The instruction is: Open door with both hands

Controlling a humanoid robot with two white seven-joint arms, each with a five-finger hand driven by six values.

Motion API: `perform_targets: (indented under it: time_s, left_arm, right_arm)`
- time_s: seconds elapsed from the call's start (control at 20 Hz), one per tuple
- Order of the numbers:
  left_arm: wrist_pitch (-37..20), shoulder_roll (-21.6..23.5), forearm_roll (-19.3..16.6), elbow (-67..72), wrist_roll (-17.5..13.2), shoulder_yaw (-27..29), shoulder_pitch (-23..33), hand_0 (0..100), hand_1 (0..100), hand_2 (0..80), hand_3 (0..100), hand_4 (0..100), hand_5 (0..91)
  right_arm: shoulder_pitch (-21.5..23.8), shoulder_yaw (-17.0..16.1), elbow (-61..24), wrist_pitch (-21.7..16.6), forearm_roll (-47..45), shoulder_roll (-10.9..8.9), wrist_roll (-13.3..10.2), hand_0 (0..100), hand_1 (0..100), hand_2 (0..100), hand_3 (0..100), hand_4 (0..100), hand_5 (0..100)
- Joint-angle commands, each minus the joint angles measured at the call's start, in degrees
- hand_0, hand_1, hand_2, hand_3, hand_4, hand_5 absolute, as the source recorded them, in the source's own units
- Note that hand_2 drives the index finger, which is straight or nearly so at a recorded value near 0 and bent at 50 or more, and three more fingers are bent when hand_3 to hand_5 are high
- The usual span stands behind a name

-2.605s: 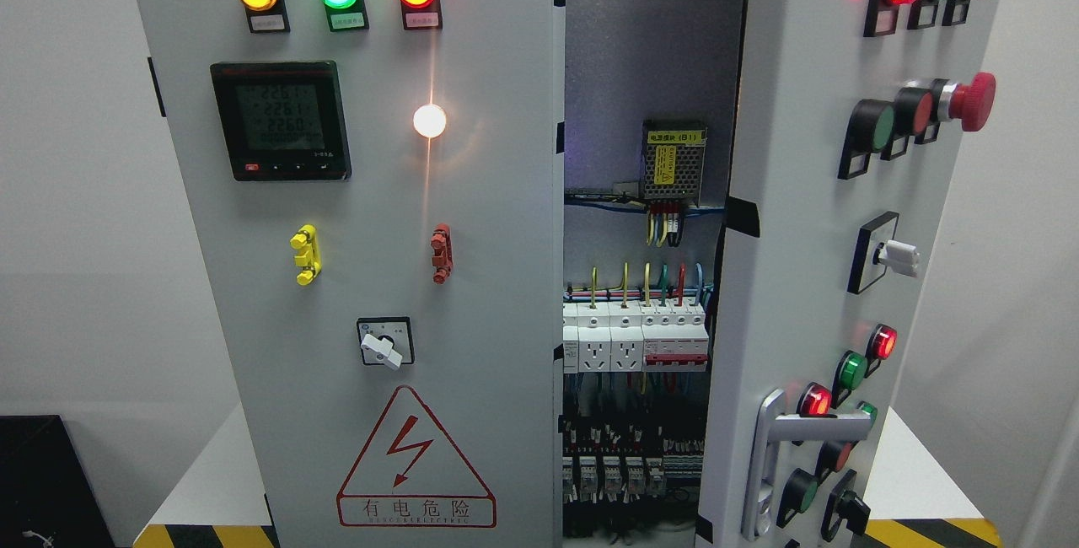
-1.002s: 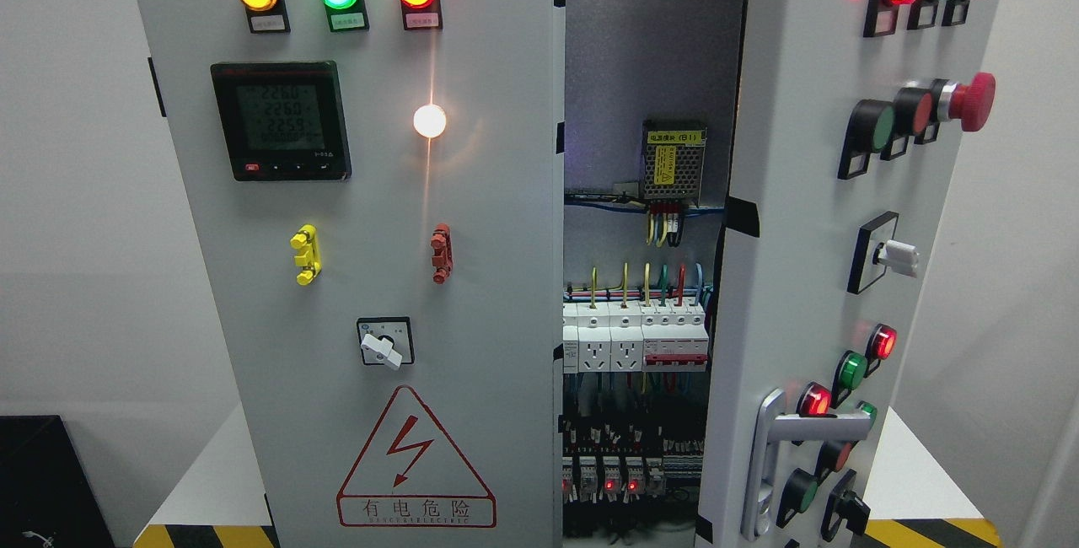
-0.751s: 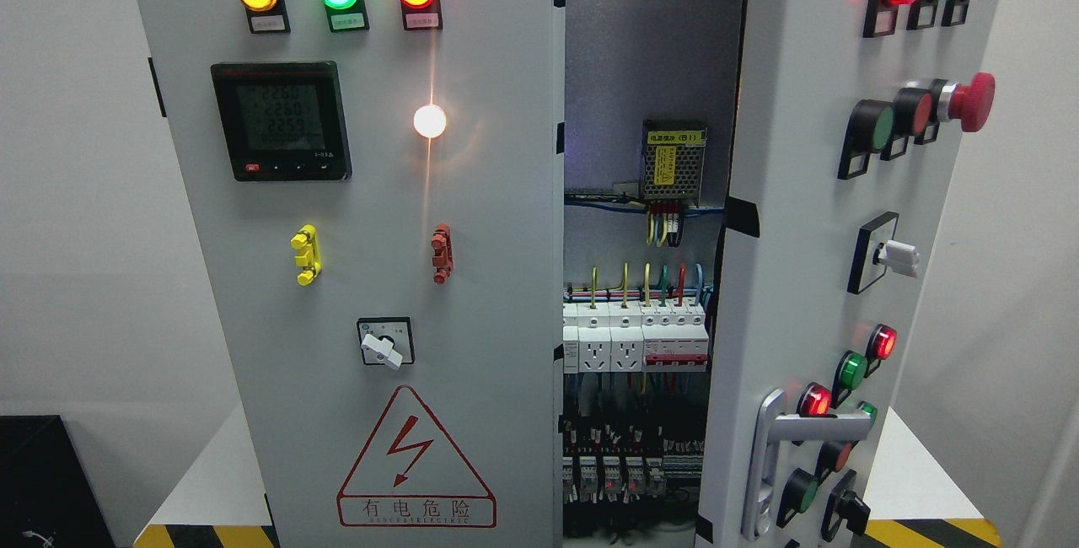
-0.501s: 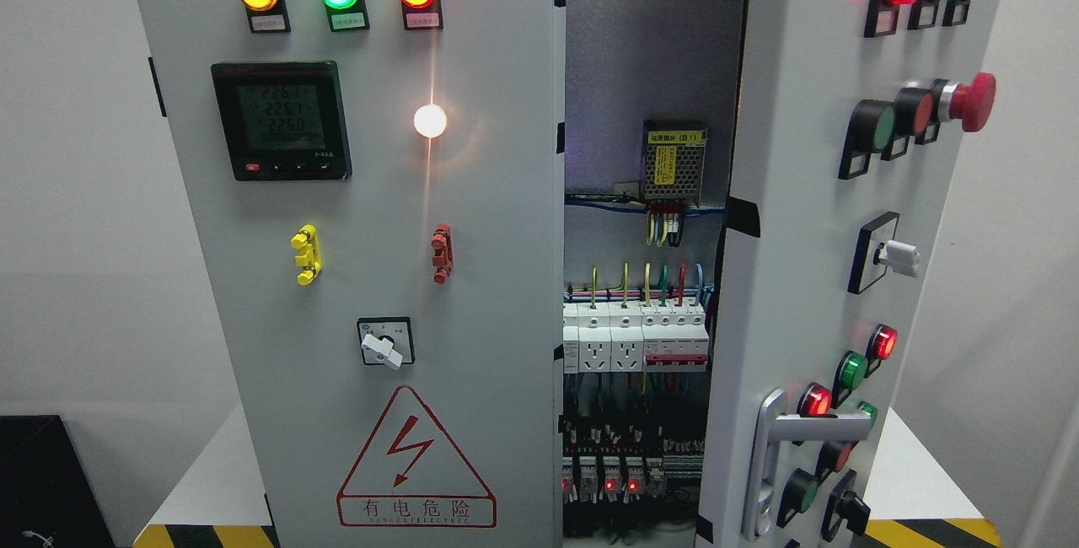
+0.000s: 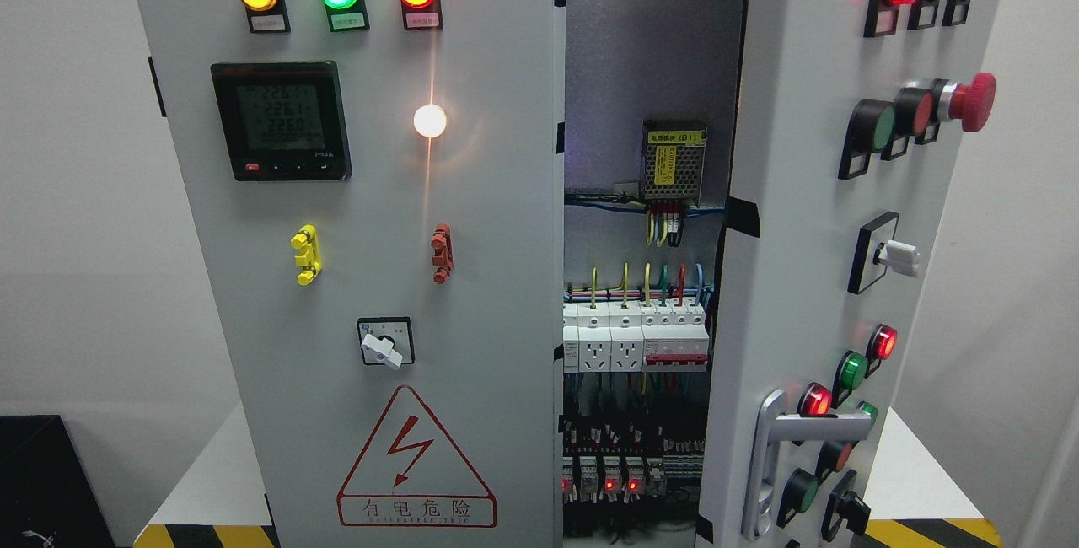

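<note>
A grey electrical cabinet fills the head view. Its left door (image 5: 371,278) stands flush and carries four lit lamps, a digital meter (image 5: 281,120), a rotary switch (image 5: 385,342) and a red lightning warning triangle (image 5: 415,459). The right door (image 5: 801,219) is swung partly outward, with a silver lever handle (image 5: 788,455) low on it and several buttons and lamps. Through the gap between the doors I see the interior (image 5: 641,320) with a power supply, coloured wires and rows of breakers. Neither of my hands nor arms shows anywhere.
The cabinet stands on a white platform (image 5: 206,472) edged with yellow-black hazard tape (image 5: 919,531). A black box (image 5: 42,480) sits at the lower left. A red emergency stop button (image 5: 974,101) juts from the right door. Plain white walls lie behind.
The doors have not moved. Only the meter digits and small red lights on the lower breakers flicker.
</note>
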Motion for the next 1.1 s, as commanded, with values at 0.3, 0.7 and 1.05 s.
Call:
perform_targets:
  time_s: [0.3,0.7,1.05]
  left_arm:
    - [-0.06,5.12,3.95,-14.24,0.16,-10.37,-23.16,0,0,0.0,0,0,0.0]
    - [0.2,1.59,12.91,-14.51,0.16,-17.93,-38.89,0,0,0.0,0,0,0.0]
    - [0.47,2.73,19.6,-14.42,0.16,-23.73,-54.27,0,0,0.0,0,0,0.0]
  right_arm:
    - [0.0,0.0,0.0,-0.02,-1.41,0.0,0.01,19,0,0,0,0,0]
    - [0.0,0.0,0.0,-0.02,-1.41,0.0,0.01,19,0,0,0,0,0]
    - [0.0,0.0,0.0,-0.02,-1.41,0.0,0.01,19,0,0,0,0,0]
